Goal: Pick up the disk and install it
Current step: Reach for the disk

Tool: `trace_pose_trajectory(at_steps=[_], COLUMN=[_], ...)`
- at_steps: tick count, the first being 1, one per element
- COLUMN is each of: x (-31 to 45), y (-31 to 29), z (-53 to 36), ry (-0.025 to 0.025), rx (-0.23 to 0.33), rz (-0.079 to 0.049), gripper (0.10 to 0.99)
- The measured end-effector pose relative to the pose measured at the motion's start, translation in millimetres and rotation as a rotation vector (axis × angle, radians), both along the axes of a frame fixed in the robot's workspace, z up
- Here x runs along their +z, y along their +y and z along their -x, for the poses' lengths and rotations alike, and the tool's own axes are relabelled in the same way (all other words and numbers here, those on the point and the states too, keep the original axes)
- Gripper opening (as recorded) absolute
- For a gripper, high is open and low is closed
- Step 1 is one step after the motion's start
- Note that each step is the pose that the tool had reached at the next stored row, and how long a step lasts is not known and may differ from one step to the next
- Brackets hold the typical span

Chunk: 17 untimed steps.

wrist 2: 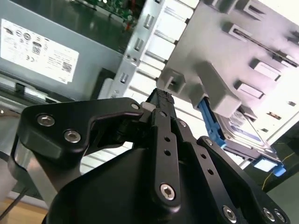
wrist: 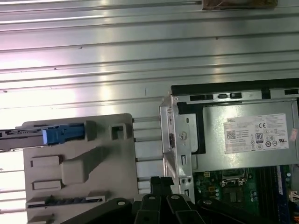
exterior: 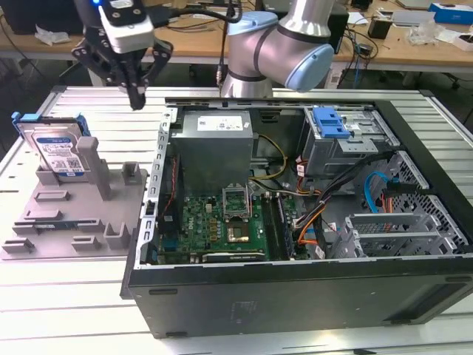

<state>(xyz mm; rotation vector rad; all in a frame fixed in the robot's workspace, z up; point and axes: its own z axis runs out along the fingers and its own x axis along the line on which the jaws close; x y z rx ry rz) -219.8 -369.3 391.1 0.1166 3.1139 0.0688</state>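
The disk (exterior: 59, 151) is a silver drive with a white-and-blue label in a blue bracket. It leans in a slot at the far end of the grey fixture (exterior: 74, 214), at the exterior view's left. My gripper (exterior: 137, 97) hangs in the air above the table, between the disk and the open computer case (exterior: 295, 185), with its fingers shut on nothing. In the second wrist view the closed fingertips (wrist 2: 163, 98) point toward the fixture, and the disk (wrist 2: 236, 128) lies beyond them. In the first wrist view the disk (wrist: 51, 134) appears edge-on, apart from the gripper (wrist: 161, 183).
The open case holds a big grey power-supply box (exterior: 214, 140), a green motherboard (exterior: 222, 222) and a silver drive cage with a blue latch (exterior: 330, 122). The arm's base (exterior: 273, 52) stands behind the case. The slatted metal table (exterior: 66, 296) stretches around the fixture.
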Motion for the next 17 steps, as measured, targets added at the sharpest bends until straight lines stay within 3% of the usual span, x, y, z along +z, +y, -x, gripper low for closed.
trace_pose_trajectory(at_steps=[7, 17], x=[-1.1, -2.6], y=[8.9, 19.8], z=[34.5, 73.7], ry=[0.0001, 0.0005], rx=[0.0, 0.0], rz=[0.0, 0.0], gripper=[0.106, 0.106])
